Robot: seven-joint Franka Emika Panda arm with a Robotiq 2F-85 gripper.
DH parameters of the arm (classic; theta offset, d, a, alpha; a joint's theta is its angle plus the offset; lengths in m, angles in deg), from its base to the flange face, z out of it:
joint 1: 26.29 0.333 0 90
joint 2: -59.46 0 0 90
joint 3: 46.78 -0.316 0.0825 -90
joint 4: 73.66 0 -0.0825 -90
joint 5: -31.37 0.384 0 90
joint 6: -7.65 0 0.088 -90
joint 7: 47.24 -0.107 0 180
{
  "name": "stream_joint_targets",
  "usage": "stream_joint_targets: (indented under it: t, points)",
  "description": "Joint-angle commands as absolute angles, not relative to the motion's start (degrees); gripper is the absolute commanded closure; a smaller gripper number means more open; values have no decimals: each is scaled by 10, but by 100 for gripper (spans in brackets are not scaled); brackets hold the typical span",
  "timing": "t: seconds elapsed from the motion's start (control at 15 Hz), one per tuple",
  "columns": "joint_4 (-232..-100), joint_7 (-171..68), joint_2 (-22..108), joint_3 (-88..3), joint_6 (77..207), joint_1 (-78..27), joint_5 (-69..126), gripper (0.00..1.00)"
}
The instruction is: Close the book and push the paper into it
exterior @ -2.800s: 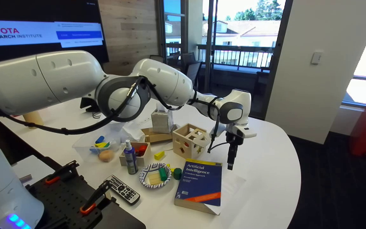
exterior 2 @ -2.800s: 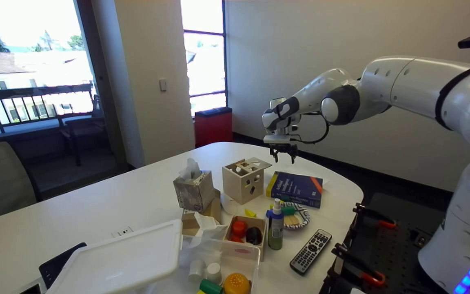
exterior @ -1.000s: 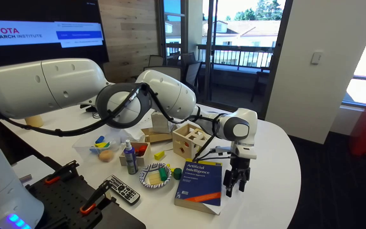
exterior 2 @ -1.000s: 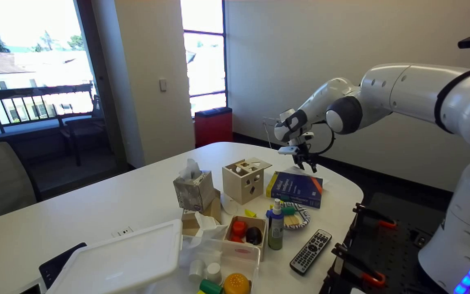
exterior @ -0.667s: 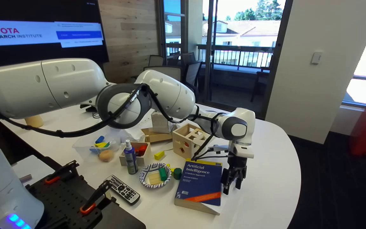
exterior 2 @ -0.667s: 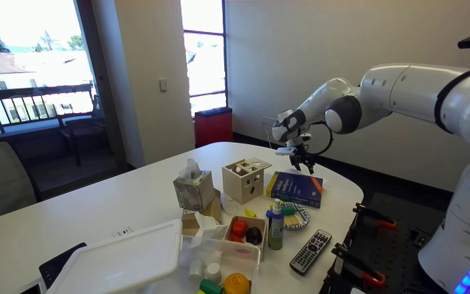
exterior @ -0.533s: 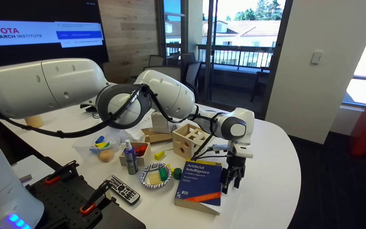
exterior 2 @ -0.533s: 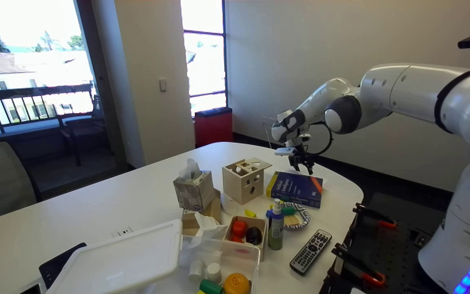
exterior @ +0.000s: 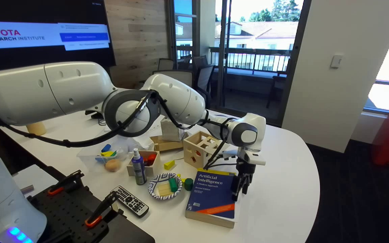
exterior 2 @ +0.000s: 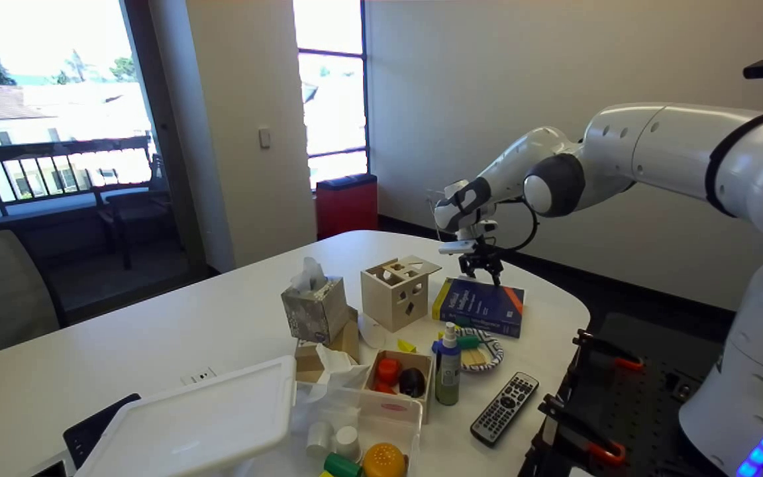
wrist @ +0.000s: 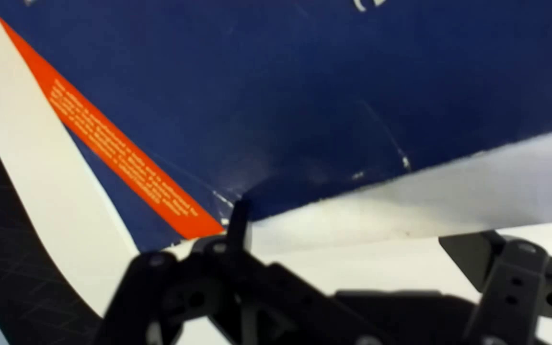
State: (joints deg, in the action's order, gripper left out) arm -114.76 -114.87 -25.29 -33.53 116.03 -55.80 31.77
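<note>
Gripper (wrist: pixel 352 225), fingers apart, at an edge of the closed book (exterior: pixel 211 194) — likely there to nudge in the paper, itself hard to make out

Arm (exterior: pixel 127 106), white with grey joints, outstretched; wrist (exterior: pixel 248 133) bent downward; gripper (exterior: pixel 240 194), black, aimed down at a slight tilt; fingers (wrist: pixel 470 254) spread well apart.
</note>
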Motion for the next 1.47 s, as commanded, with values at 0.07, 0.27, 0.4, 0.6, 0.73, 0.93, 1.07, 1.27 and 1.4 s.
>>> stream_joint_targets:
  t: [0.07,0.27,0.4,0.6,0.73,0.93,1.07,1.27,1.4]
  points:
    - [-1140,-1106,-253,-345,1140,-548,322,0]
    - [-1141,-1083,-253,-347,1132,-540,322,0]
    - [-1141,-1077,-253,-345,1127,-535,321,0]
    - [-1142,-1075,-253,-344,1119,-532,322,0]
    - [-1163,-1077,-241,-350,1124,-531,319,0]
    - [-1169,-1081,-236,-349,1121,-531,321,0]
    - [-1175,-1092,-230,-347,1118,-531,322,0]
    - [-1186,-1117,-221,-342,1115,-532,324,0]
    - [-1193,-1130,-218,-341,1111,-534,325,0]
